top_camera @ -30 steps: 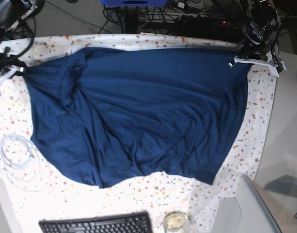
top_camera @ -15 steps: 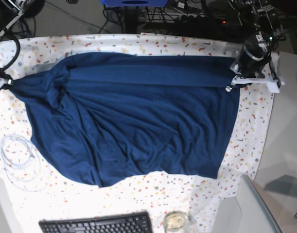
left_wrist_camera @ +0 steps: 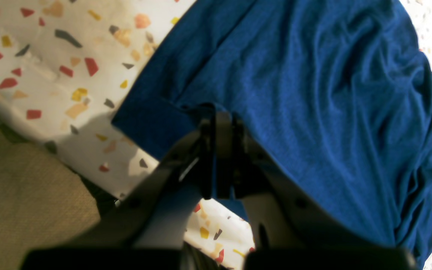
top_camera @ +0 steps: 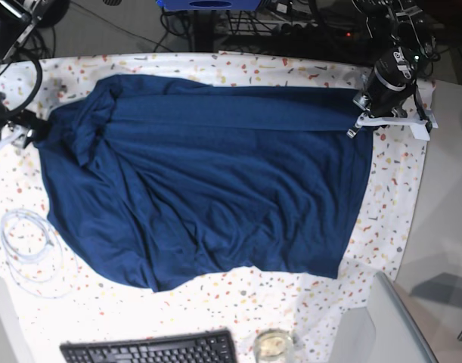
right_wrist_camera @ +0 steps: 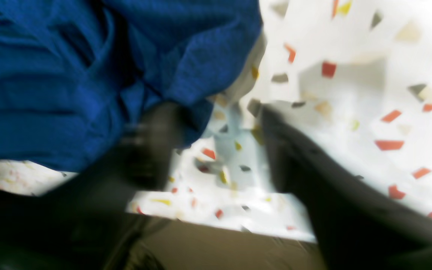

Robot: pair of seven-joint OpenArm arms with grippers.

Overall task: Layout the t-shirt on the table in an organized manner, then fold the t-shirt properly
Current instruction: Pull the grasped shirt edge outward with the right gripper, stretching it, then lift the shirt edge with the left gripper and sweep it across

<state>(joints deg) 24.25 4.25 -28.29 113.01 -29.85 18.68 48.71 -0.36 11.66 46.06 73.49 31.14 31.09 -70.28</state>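
The dark navy t-shirt [top_camera: 215, 174] lies spread over the speckled table [top_camera: 397, 189], its far edge pulled fairly straight and its near part wrinkled. My left gripper [top_camera: 359, 115] is at the shirt's far right corner. In the left wrist view it [left_wrist_camera: 219, 123] is shut on the shirt's [left_wrist_camera: 313, 93] edge. My right gripper [top_camera: 28, 130] is at the shirt's left edge. In the blurred right wrist view its jaws [right_wrist_camera: 216, 138] stand apart over the table [right_wrist_camera: 351, 75], with bunched shirt fabric [right_wrist_camera: 51, 75] against one finger [right_wrist_camera: 152, 142].
A coiled white cable [top_camera: 26, 246] lies at the left front. A black keyboard [top_camera: 151, 349] and a small glass jar [top_camera: 274, 345] sit at the front edge, with a grey object [top_camera: 382, 325] at the front right. Cables and equipment stand behind the table.
The shirt's left edge, earlier stretched out to the far left, has slackened back to the right. The left part of the far edge now lies slightly farther back. My left gripper has shifted slightly toward the front.
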